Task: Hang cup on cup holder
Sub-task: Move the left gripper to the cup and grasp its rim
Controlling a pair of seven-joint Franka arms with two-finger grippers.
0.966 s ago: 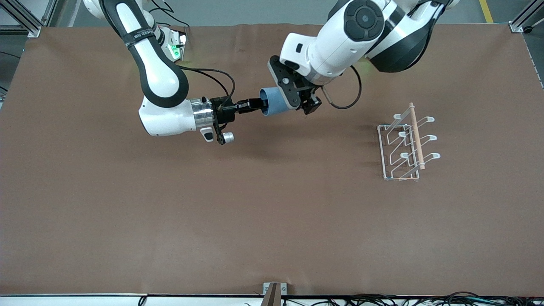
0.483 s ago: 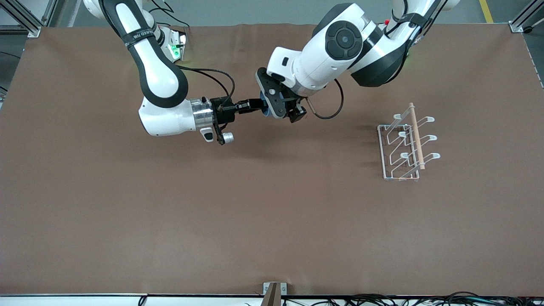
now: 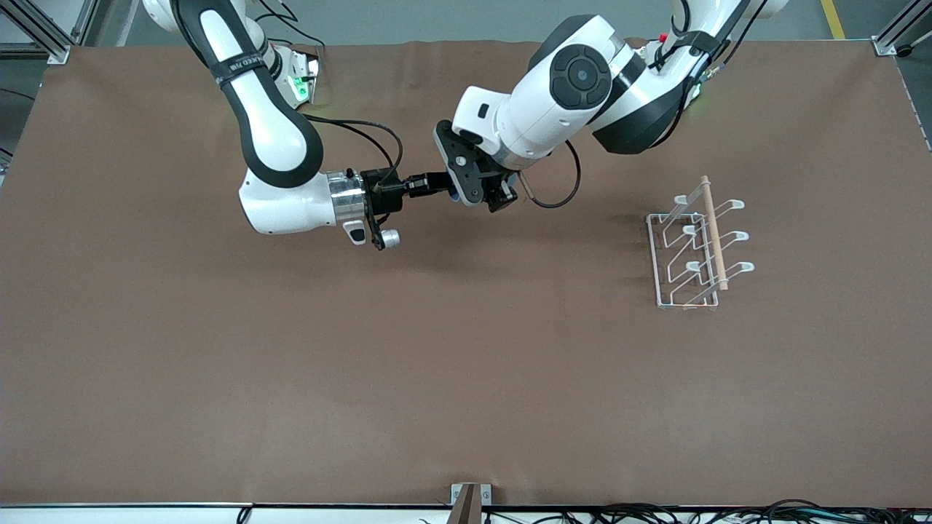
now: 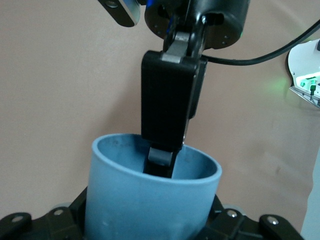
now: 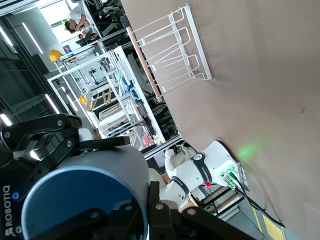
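Observation:
The light-blue cup [image 4: 150, 195] is held up over the table, near the robots' bases. My right gripper [image 3: 445, 182] lies level and is shut on the cup's rim, one finger [image 4: 161, 157] inside and one outside. My left gripper [image 3: 477, 191] is open and straddles the cup's body, hiding nearly all of it in the front view. The right wrist view shows the cup's open mouth and a left finger [image 5: 100, 143] along its side. The white wire cup holder [image 3: 688, 251] with its wooden rod [image 3: 712, 229] stands empty toward the left arm's end.
A box with a green light [image 3: 302, 80] sits by the right arm's base. A brown cover [image 3: 466, 364] lies over the whole table. The cup holder also shows in the right wrist view [image 5: 170, 50].
My left gripper has moved toward the right gripper and slid over the cup, which showed plainly a second ago. The right arm has barely moved.

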